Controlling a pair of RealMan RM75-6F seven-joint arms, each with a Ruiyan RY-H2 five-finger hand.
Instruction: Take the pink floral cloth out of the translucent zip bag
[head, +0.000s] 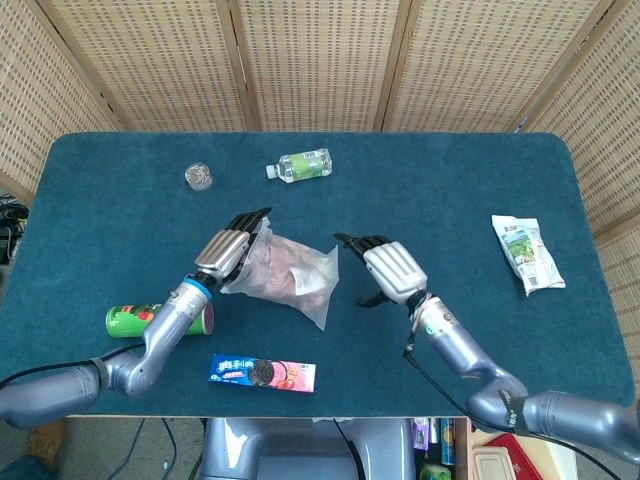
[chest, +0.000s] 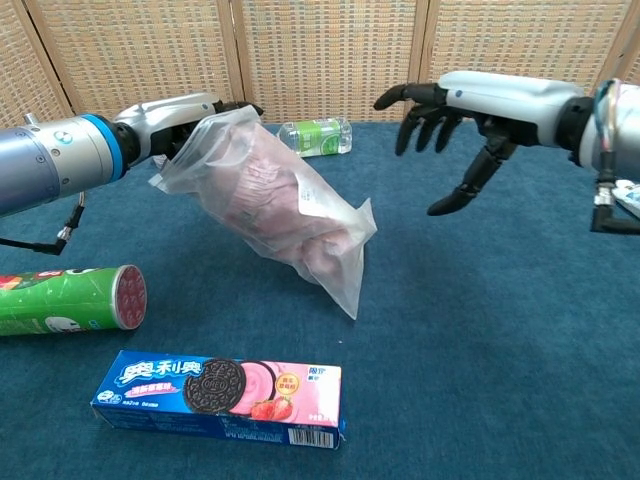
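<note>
While left hand (chest: 175, 115) grips top edge of translucent zip bag (chest: 285, 215), bag hangs slanted above table (head: 450, 190), lower corner pointing down. Pink floral cloth (chest: 262, 200) sits bunched inside, seen through plastic. Right hand (chest: 470, 110) hovers well apart from bag, fingers spread, holding nothing.

Readable markings: one box only.
Blue and pink biscuit box (chest: 220, 389), near left on the surface: white Chinese characters "奥利奥" at its left end, barcode along its near edge. Print on the green can (chest: 68, 298), far bottle (chest: 316, 136) and right-hand packet (head: 528, 253) is too small to read.
</note>
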